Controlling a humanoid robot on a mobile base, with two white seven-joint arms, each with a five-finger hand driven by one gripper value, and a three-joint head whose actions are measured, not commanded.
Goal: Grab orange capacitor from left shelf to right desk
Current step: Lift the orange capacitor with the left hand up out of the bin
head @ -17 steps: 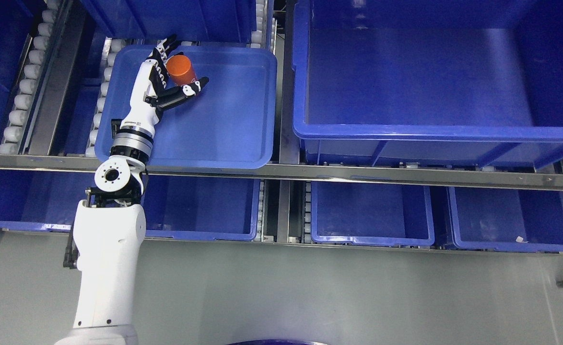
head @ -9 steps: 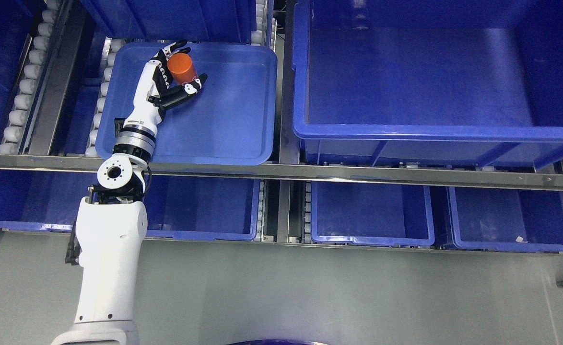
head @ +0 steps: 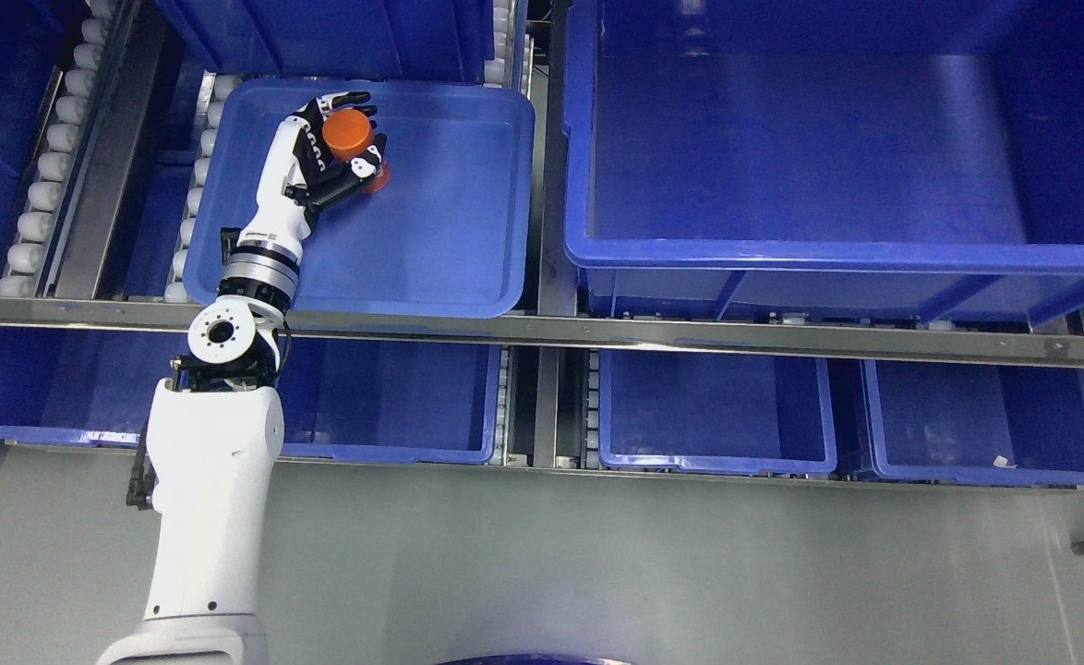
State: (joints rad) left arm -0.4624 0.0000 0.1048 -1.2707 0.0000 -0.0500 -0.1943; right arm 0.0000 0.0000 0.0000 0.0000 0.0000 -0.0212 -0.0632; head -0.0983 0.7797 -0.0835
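An orange cylindrical capacitor (head: 349,135) stands in the far left part of a shallow blue tray (head: 440,231) on the upper shelf. My left hand (head: 346,148) reaches up from the lower left, its black and white fingers (head: 364,165) curled round the capacitor's sides. The thumb closes across the front and the other fingers wrap round the far side. The capacitor's lower part is partly hidden by the fingers. My right arm is out of view.
A large deep blue bin (head: 828,157) fills the upper right. Several smaller blue bins (head: 713,411) sit on the lower shelf behind a metal rail (head: 690,332). White rollers (head: 53,139) line the left side. Grey floor (head: 597,573) lies below.
The left hand's fingers have closed from spread to wrapped round the orange capacitor. The forearm has barely moved.
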